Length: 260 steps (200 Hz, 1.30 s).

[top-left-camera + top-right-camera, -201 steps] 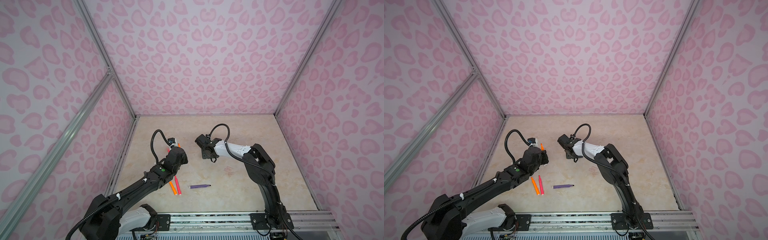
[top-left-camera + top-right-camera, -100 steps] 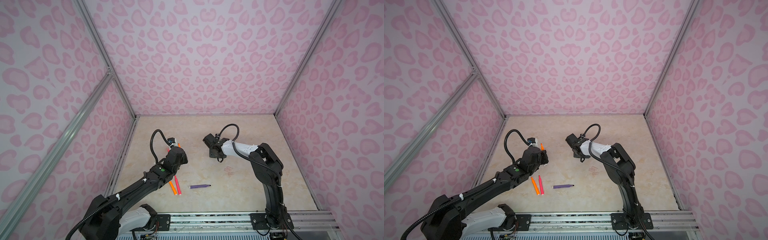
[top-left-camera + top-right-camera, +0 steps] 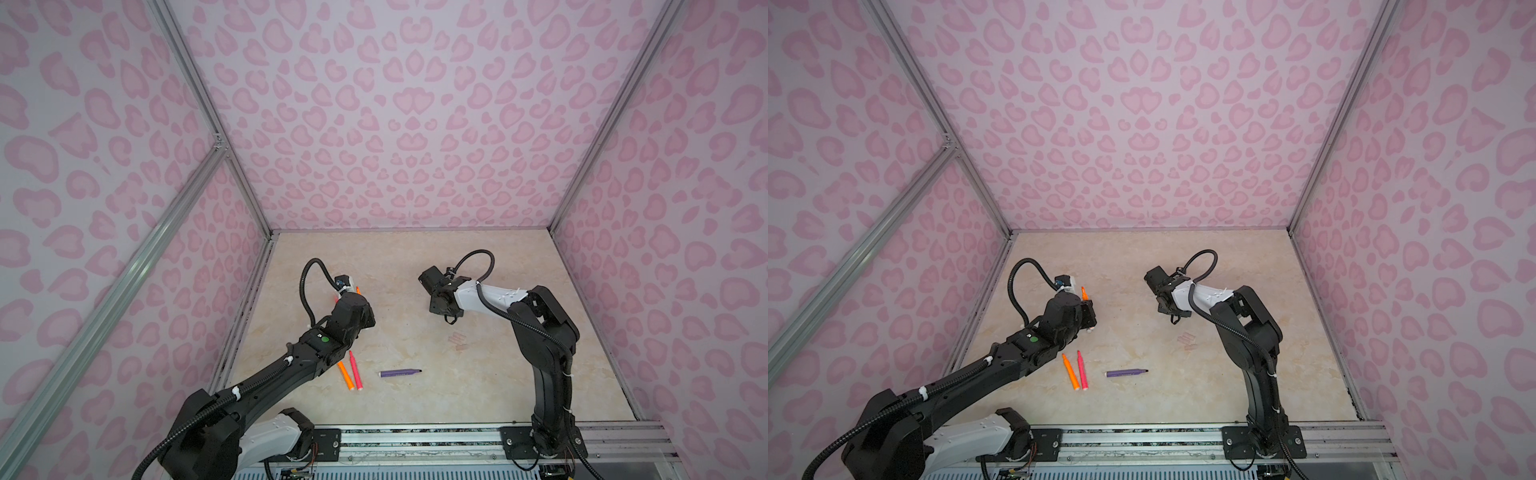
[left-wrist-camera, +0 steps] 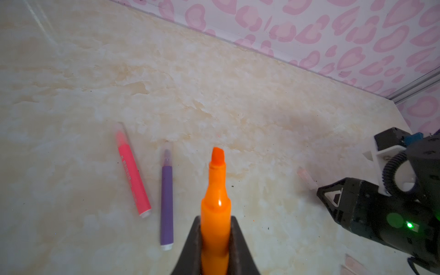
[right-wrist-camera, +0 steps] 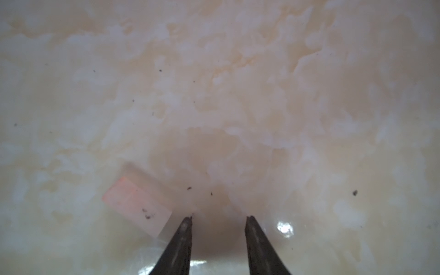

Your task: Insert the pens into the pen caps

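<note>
My left gripper [image 4: 215, 220] clamps an orange pen [image 4: 215, 188]; my right gripper [image 5: 219, 217] holds nothing, jaws narrowly parted, a clear cap [image 5: 137, 202] just beside one fingertip.

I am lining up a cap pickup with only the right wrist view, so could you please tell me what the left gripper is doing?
Observer: The left gripper is shut on an orange pen whose tip is bare.
Operator: Thank you. Are more caps lying about?
Observer: In a top view, a few clear caps lie together on the table near the right arm.
Operator: Are any pens already capped?
Observer: In the left wrist view, a pink pen and a purple pen lie on the table with clear caps over their tips.
</note>
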Motion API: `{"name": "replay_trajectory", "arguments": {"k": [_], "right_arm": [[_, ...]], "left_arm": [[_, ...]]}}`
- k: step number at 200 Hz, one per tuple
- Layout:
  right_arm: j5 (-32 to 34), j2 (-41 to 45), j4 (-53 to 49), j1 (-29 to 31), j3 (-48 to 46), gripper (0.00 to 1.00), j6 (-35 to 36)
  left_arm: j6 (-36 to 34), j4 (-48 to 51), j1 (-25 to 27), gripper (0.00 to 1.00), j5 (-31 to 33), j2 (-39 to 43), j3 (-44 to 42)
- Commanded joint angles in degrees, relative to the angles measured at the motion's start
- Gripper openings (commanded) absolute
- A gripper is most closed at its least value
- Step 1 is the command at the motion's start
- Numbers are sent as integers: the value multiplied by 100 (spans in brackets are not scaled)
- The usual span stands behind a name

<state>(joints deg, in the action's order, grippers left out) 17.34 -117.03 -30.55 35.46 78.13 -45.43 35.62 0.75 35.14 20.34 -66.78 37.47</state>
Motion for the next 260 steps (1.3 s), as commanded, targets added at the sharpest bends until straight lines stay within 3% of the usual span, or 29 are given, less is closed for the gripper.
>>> {"name": "replay_trajectory", "arguments": {"k": [1, 77, 109, 184, 226, 260], "right_arm": [[-118, -278, -234, -47, 211, 39, 150], [69, -644, -118, -110, 650, 39, 446], [-202, -1048, -322, -60, 1474, 37, 506], [-159, -1929, -1006, 315, 2995, 37, 750], [174, -1839, -1182, 454, 2948, 37, 662], [761, -1444, -1119, 447, 2318, 49, 421]], "left_arm": [[-28, -64, -15, 3, -6, 43, 32], [-11, -75, -24, 3, -43, -25, 40], [0, -77, -24, 3, -135, -64, 62], [-29, -71, -42, 3, -52, 42, 33], [-42, -64, -42, 3, -40, 113, 8], [-37, -65, -51, 3, -46, 139, 11]]}}
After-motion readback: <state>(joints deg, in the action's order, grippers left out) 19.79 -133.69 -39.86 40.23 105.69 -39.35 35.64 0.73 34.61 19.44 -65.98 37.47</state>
